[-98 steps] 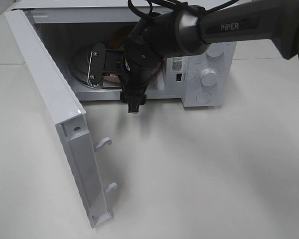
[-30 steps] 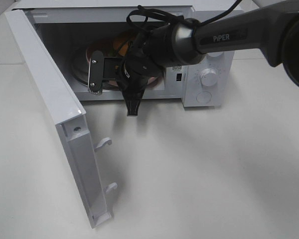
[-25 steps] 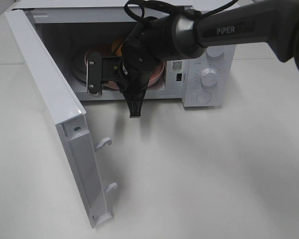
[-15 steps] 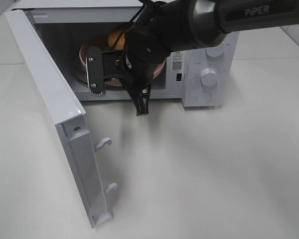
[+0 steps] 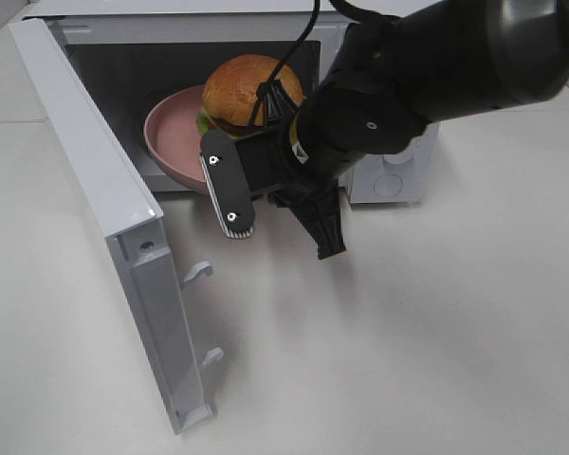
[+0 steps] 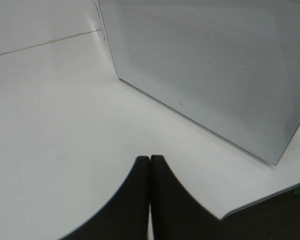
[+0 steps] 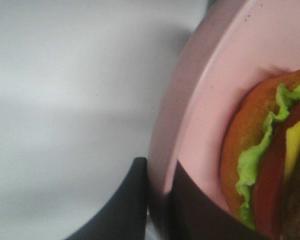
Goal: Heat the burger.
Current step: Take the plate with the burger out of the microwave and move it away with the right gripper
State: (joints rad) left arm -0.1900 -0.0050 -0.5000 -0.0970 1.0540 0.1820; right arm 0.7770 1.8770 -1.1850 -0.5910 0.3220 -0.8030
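White surface [image 5: 436, 313] all round. Right gripper [image 7: 159, 192] clamped on round pink plate's [image 5: 171, 133] near rim, holding golden-bun burger [image 5: 239, 90] tilted at open white microwave's [image 5: 95, 57] mouth. Left gripper [image 6: 150, 167] closed, empty.

Glossy black arm [image 5: 455, 66], black cable [image 5: 294, 57], black screwed plate [image 5: 227, 183] (two screws)

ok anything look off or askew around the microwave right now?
Mostly fine. The pink plate sits partly out of the microwave opening, held by its rim in the right gripper, and looks tilted. The burger sits intact on it. The door is wide open. No spill or damage visible.
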